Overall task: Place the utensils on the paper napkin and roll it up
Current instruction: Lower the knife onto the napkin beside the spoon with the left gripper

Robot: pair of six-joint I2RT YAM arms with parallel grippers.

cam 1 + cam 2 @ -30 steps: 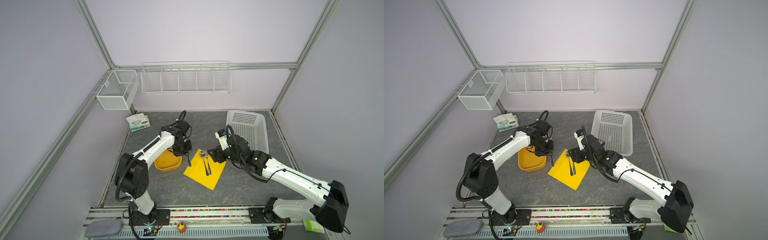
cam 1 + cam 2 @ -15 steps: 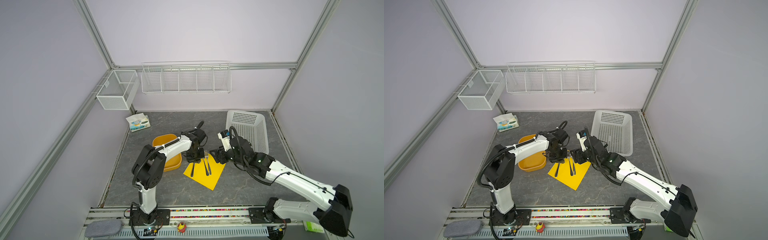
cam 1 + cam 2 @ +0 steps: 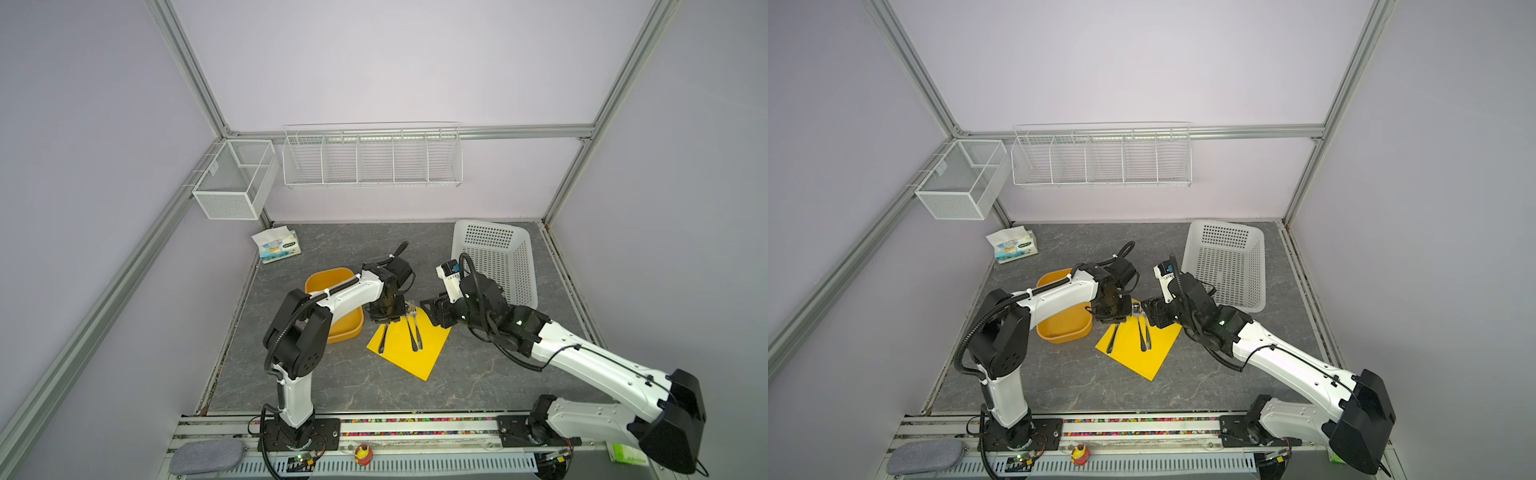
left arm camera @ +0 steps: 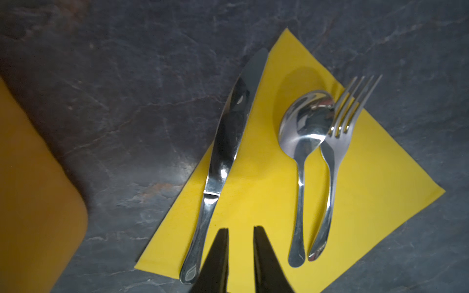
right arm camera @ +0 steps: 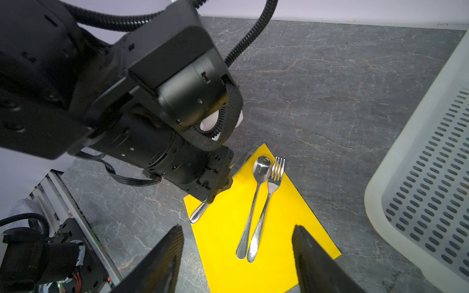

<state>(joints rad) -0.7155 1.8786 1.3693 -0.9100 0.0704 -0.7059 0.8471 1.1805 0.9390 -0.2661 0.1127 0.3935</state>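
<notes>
Our left pincer hangs low over the napkin, its jaws a narrow slot apart with nothing between them. Just beside one finger lies the knife, set along the napkin's edge. Its handle is on the paper, but its tip reaches out over the desk and its butt pokes past the paper's border. Near it but apart from it, the spoon and fork lie side by side with heads and handle ends touching. The fork's tines stick out beyond the paper. Our right pincer hovers wide and empty above the same sheet. The tray sits off to one side.

We judge all three pieces placed and the rolling not yet begun. The knife worries us most. It is so close to the edge that a corner lifted there may tip it onto the desk or roll up without it. The overhanging tines could snag or tear the thin paper. A pinch at the edge might also catch steel instead of paper and drag the set askew. Both arms crowd one small sheet, so they may bump each other.
</notes>
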